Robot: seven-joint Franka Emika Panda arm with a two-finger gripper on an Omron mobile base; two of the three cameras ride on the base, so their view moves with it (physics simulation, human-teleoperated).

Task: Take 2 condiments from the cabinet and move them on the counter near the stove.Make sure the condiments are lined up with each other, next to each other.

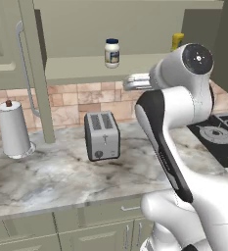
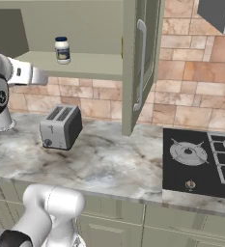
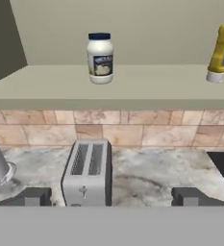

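Observation:
Two condiments stand on the open cabinet's shelf (image 3: 132, 86). The white jar with a dark blue lid (image 3: 100, 57) (image 1: 112, 53) (image 2: 62, 49) is upright near the shelf's middle. The yellow squeeze bottle (image 3: 220, 53) (image 1: 177, 40) stands on its whitish end to the right, partly hidden by my arm in the left base view. My gripper (image 3: 112, 198) is open with nothing between its fingers, held out in front of the shelf and slightly above its level, apart from both. The marble counter (image 2: 109, 159) runs below, and the black stove (image 2: 201, 159) is set into it at the right.
A silver toaster (image 1: 102, 136) (image 3: 87, 173) sits on the counter below the jar. A white paper-towel roll (image 1: 12, 130) stands at the left. The cabinet doors hang open at both sides (image 1: 37, 73) (image 2: 133, 62). Bare counter lies between toaster and stove.

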